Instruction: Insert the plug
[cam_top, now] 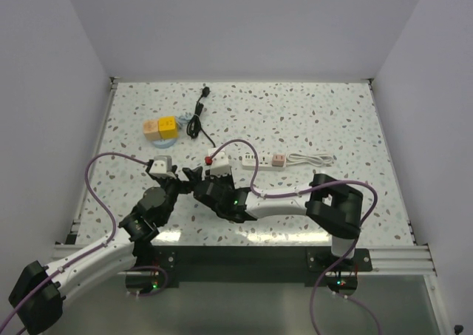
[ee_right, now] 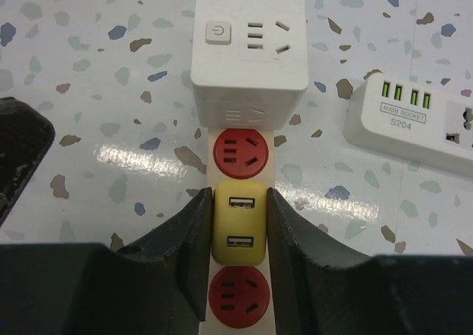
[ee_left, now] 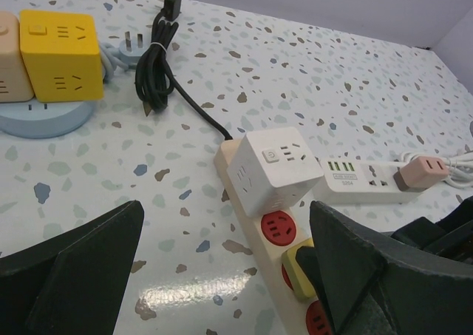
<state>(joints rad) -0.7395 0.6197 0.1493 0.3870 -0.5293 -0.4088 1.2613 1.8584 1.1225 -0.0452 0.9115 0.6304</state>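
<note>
Here the yellow plug [ee_right: 236,231], a small block with two USB ports on its top face, sits low in the centre of the right wrist view. It lies on the cream power strip [ee_left: 259,254], between one red socket [ee_right: 240,150] above it in the frame and another [ee_right: 236,298] below. The right gripper [ee_right: 236,202] is clenched on the plug's two flanks, one finger on each side. The plug appears to cover the strip's middle outlet, but from this angle it cannot be told whether its prongs are fully home. A white cube adapter [ee_right: 249,50] occupies the strip's far end, towards the top of the frame, just beyond the upper red socket. The left gripper [ee_left: 225,224] is released and holds nothing, its fingers framing the strip in the lower half of the left wrist view. A white USB strip [ee_left: 362,180] lies at centre right of that view, and a coiled black cable [ee_left: 155,69] and a yellow cube [ee_left: 63,54] at upper left. The step in hand is judged to be seating the plug. The next move likely calls for a straight downward press, without tilt, and only then a release.
</note>
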